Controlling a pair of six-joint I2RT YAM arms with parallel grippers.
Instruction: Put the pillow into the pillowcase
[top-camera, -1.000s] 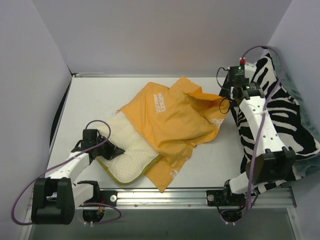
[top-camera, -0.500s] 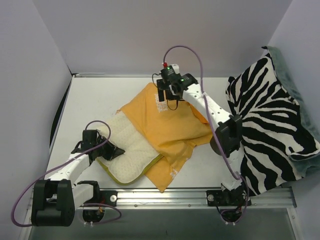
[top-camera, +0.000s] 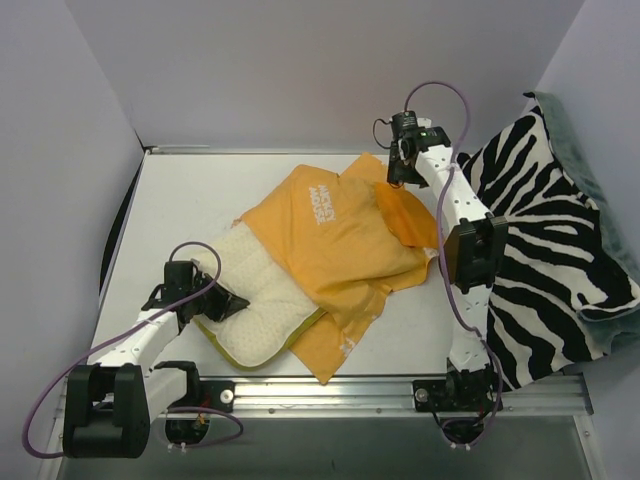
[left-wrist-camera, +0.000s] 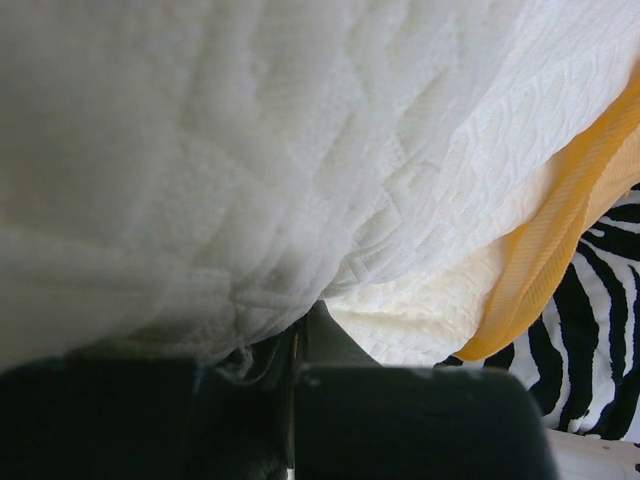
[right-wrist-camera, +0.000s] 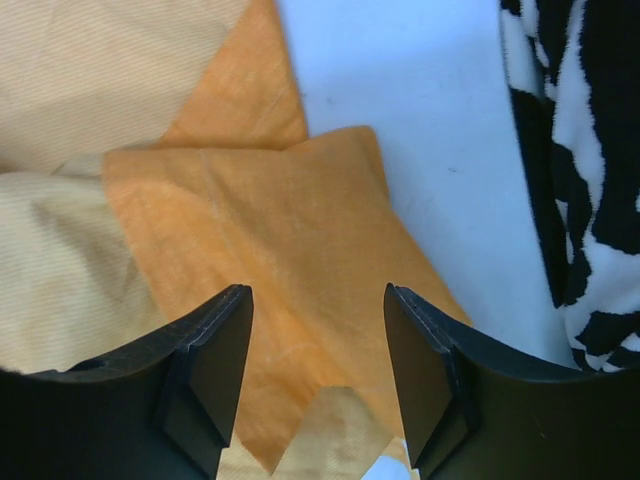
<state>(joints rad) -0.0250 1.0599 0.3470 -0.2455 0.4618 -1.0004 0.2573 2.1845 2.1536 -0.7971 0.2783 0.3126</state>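
Holding the right pincer (right-wrist-camera: 318, 370) spread, nothing between its jaws, just above a folded far corner of the pillowcase (right-wrist-camera: 270, 230); pressing the left pincer (top-camera: 225, 300) together on the near left edge of the pillow (top-camera: 255, 310), bumpy white cloth crowding the left wrist view right at the closed tips; finding the pillow lying flat on the desk (top-camera: 190, 200), its near left part bare and its far right part running under the orange fabric, though not being able to tell from above whether inside the case or merely beneath it; noting the zebra-striped cushion (top-camera: 540, 250) slumped near the right arm, apart from the case; judging the step in hand to be taking hold of that far corner so as to draw the case over the pillow; likely needing to come straight down with the jaws astride the fold, catching the cloth well in from its tip rather than at the very point; probably closing fully before lifting, since thin fabric slips; pulling low and toward the anchored pillow rather than upward, so as not to drag the pillow loose from the left grip; steering wide of the striped cushion while doing so.
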